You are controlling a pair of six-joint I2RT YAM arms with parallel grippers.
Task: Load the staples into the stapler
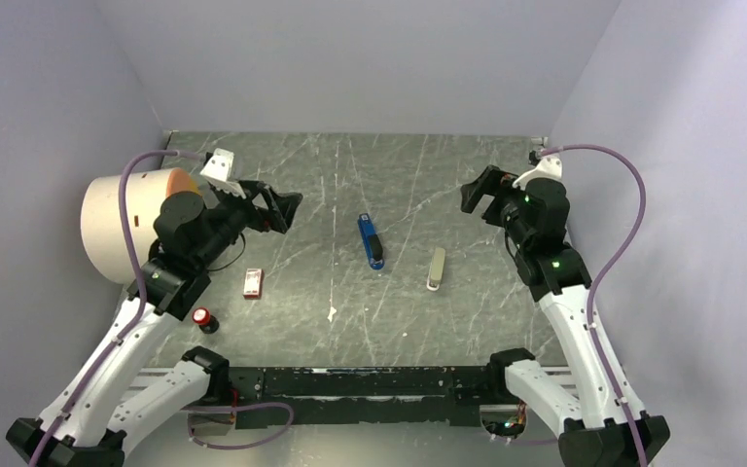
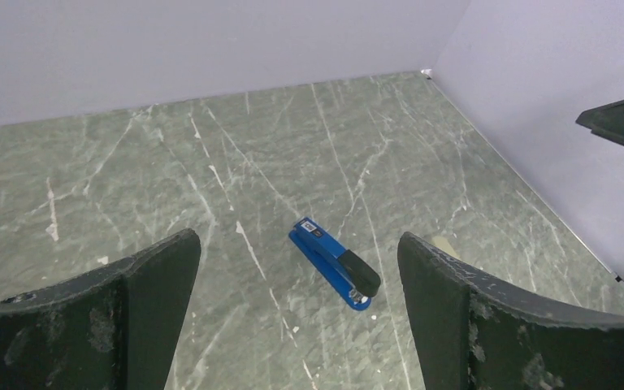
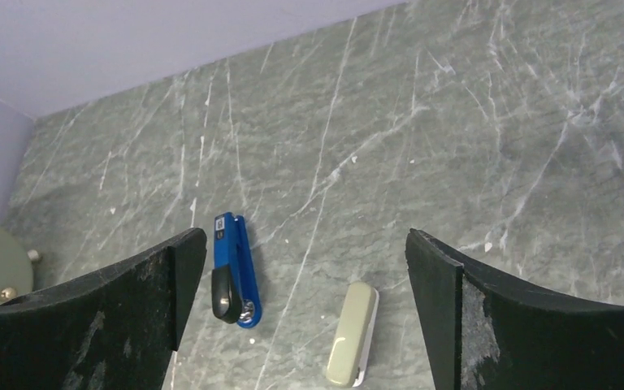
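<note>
The slim blue stapler (image 1: 371,241) with a black tip lies closed and flat in the middle of the green marbled table (image 1: 418,170). It also shows in the left wrist view (image 2: 335,262) and the right wrist view (image 3: 234,268). The staples themselves are hidden; a tiny red box (image 1: 253,282) with a white label lies left of the stapler. My left gripper (image 1: 287,209) (image 2: 296,240) hovers open and empty, left of the stapler and above the table. At the right, my right gripper (image 1: 477,195) (image 3: 305,236) is also raised, open and empty.
A pale beige bar (image 1: 436,268) (image 3: 353,333) lies just right of the stapler. A red-capped little cylinder (image 1: 203,318) stands near the left arm's base. A large cream drum (image 1: 117,224) sits at the far left. Lilac walls close in the back and both sides.
</note>
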